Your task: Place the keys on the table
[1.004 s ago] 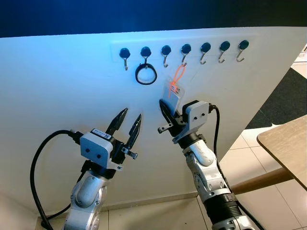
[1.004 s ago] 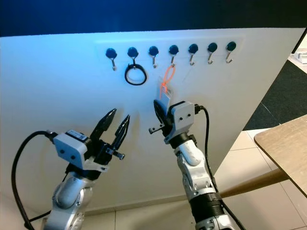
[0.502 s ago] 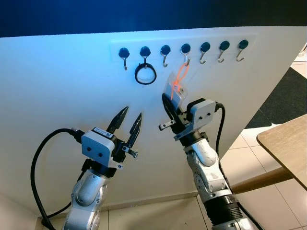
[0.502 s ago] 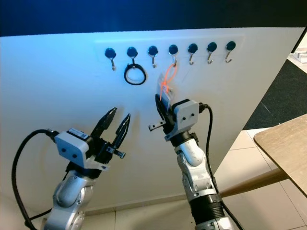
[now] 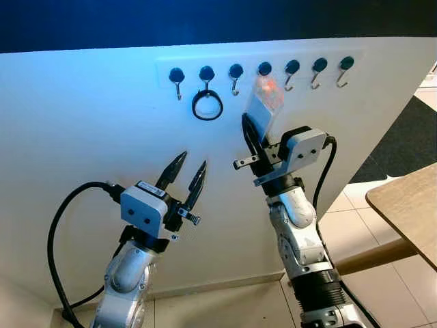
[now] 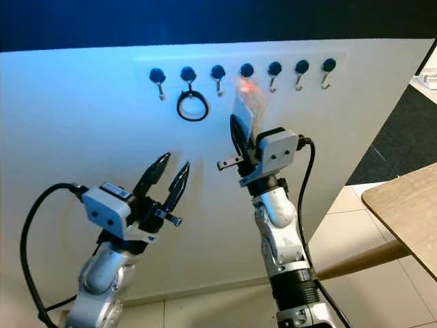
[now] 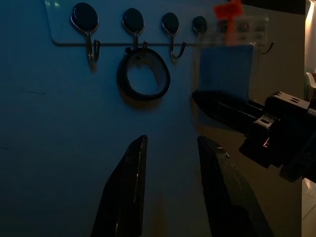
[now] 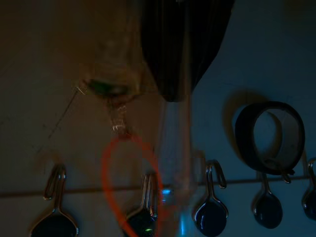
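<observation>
- Seven hooks (image 5: 235, 71) line the white wall; our right claw (image 5: 251, 134) pinches the clear key tag (image 5: 260, 109), raised so its orange loop (image 5: 268, 87) can clear its hook.
- Left claw (image 5: 187, 174) waits part-open, empty.
- Counter (image 5: 410, 205) lies well right.

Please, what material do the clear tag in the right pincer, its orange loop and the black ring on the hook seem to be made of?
The clear tag in the right pincer looks like glossy transparent plastic: the wall shows through it. Its orange loop seems thin plastic or cord; I cannot tell which. The black ring looks like matte rubber or leather, a flat band.
</observation>
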Robot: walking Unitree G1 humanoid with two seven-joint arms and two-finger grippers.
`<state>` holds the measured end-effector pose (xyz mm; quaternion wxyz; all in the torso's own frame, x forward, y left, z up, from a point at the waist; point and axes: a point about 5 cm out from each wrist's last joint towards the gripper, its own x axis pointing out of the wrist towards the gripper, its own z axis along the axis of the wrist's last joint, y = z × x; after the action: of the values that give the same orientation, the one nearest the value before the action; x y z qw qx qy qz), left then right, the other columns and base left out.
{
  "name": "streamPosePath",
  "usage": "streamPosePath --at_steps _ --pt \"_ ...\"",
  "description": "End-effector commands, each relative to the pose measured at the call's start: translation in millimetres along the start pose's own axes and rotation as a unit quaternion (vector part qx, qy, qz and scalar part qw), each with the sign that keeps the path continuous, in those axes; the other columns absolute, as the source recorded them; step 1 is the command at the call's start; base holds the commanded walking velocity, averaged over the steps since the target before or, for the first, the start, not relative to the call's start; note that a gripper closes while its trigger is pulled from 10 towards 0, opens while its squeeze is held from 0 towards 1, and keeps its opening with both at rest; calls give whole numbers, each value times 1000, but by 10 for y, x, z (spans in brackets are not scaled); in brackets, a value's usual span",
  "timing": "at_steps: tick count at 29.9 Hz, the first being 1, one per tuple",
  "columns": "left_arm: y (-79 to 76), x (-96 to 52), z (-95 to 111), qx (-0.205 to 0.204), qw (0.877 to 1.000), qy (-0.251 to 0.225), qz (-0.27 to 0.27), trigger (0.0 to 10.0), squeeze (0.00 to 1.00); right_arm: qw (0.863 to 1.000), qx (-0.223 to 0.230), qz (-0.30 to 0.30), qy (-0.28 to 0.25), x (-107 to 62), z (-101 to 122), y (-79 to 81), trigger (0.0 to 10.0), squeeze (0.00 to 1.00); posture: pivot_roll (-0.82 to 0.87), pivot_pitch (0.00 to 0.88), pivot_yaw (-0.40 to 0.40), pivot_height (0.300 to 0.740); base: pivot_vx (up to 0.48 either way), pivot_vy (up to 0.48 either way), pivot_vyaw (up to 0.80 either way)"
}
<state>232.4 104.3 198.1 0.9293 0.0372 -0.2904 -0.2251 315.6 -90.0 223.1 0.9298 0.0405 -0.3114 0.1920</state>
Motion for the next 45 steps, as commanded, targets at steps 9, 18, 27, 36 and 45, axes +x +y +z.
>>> streamPosePath --at_steps 9,18,27,36,45 --pt "-28 -16 6 7 1000 7 -10 10000 0 999 14 6 33 -118 -91 53 10000 0 59 100 -10 740 0 0 0" --pt "-30 -13 7 8 1000 6 -9 10000 0 1000 14 9 -1 -66 35 57 10000 0 57 105 -13 740 0 0 0" --pt "30 -223 -227 9 997 70 13 10000 0 997 -2 29 70 -552 -236 58 10000 0 57 107 -18 740 0 0 0" --pt "203 -1208 -1202 4 920 381 95 10000 0 967 -27 -59 248 -1429 -808 -216 10000 0 53 101 -10 740 0 0 0" --pt "199 -2228 -1641 -8 779 607 160 10000 0 847 11 -181 500 -2436 -1337 -436 10000 0 49 91 -13 740 0 0 0"
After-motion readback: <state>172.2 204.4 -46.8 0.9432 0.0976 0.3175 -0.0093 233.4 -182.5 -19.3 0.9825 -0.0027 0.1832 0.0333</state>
